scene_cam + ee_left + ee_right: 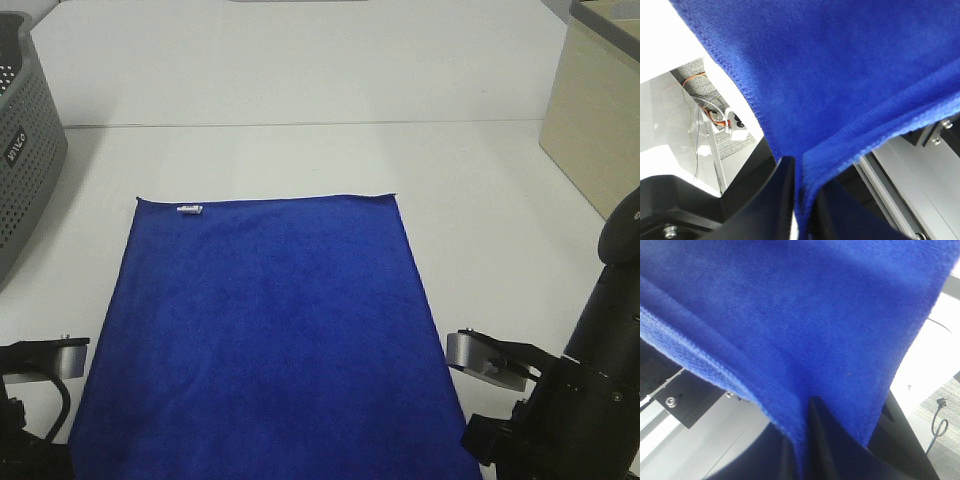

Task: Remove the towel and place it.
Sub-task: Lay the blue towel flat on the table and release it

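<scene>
Left gripper and right gripper pinch the towel (basket left, box right).

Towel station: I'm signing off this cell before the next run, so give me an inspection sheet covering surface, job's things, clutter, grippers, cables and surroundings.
Surface: white table, no stains seen.
Job's things: towel spread flat on the table, white tag near its far left corner.
Clutter: nothing seen.
Grippers: left gripper and right gripper each pinch the towel's near edge.
Cables: thin wires below the table edge; looped cable on the floor.
Surroundings: grey perforated basket at far left, wooden box at far right.
</scene>
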Available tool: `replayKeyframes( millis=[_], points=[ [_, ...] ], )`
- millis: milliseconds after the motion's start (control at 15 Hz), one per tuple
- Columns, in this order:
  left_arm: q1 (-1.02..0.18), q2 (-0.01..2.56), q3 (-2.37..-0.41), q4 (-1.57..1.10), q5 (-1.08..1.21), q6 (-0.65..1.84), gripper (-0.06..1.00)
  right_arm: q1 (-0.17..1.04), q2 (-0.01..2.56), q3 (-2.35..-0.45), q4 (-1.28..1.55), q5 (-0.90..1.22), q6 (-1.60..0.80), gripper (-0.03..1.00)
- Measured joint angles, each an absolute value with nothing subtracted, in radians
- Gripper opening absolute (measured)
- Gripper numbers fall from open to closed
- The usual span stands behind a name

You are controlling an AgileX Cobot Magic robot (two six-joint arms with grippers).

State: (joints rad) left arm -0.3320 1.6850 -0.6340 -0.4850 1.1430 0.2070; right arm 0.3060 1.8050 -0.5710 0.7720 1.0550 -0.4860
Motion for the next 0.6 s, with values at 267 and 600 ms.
replayKeyframes(
  millis=[267,600],
  points=[
    [-0.332,1.685,-0.633,-0.480,1.143,0.207,0.48,0.306,1.805,-0.571,0.763,1.072,-0.478,0.63],
    [-0.332,1.668,-0.651,-0.486,1.197,0.207,0.56,0.305,1.805,-0.571,0.763,1.084,-0.479,0.70]
  ],
)
